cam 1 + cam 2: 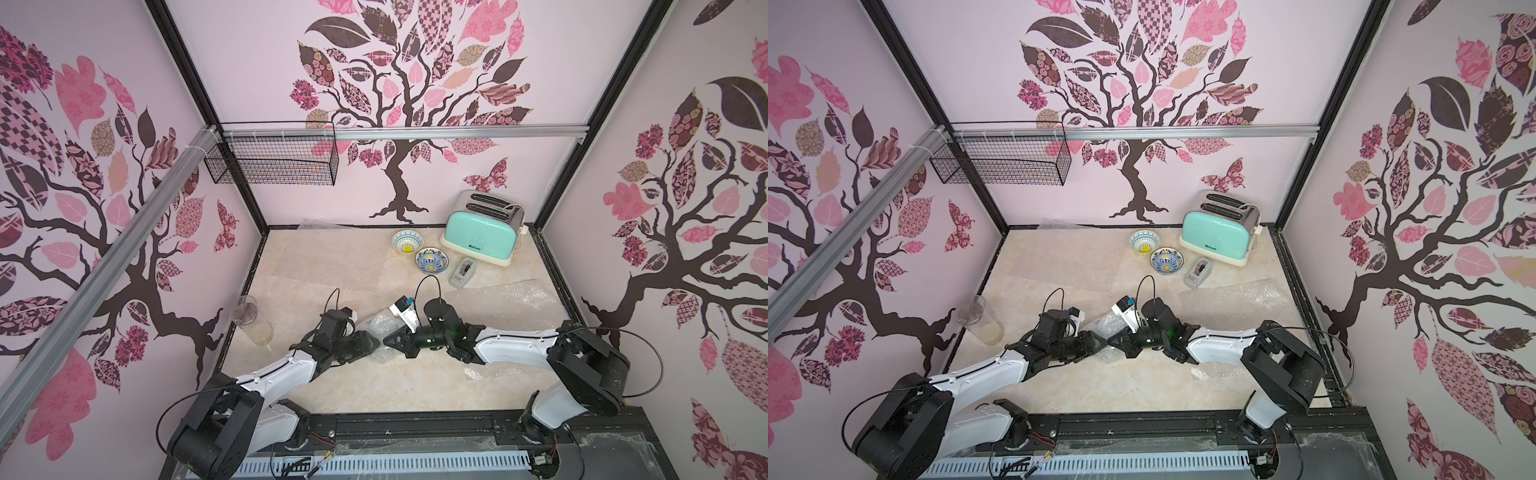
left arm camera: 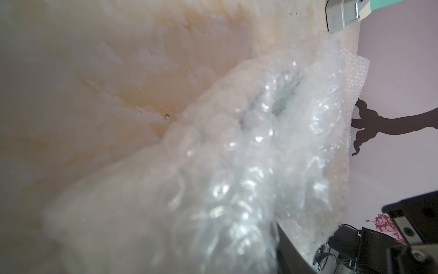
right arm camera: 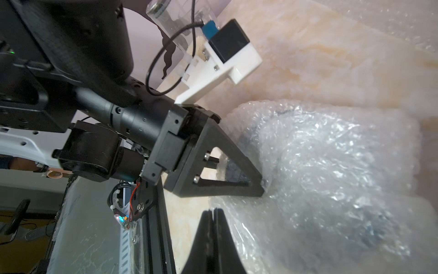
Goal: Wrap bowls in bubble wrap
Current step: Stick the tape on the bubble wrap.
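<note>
Left claw (image 1: 376,342) gripping crumpled bubble-wrap bundle (image 1: 375,325) at middle of counter (image 1: 353,390), one finger pressing into film in right wrist view. Right claw (image 3: 213,213) sitting closed, tips touching bundle's edge; whether pinching film, cannot tell. Dark shape showing through wrap. Back bowl (image 1: 407,242) and front bowl (image 1: 432,261), both yellow-centred, sitting unwrapped, side by side, just beside mint toaster (image 1: 482,235). Flat bubble-wrap sheet (image 1: 507,303) lying on right of counter, near tape dispenser (image 1: 463,272).

Only a small dark brand word on the side of the mint toaster (image 1: 478,232), too blurred for reading.
</note>
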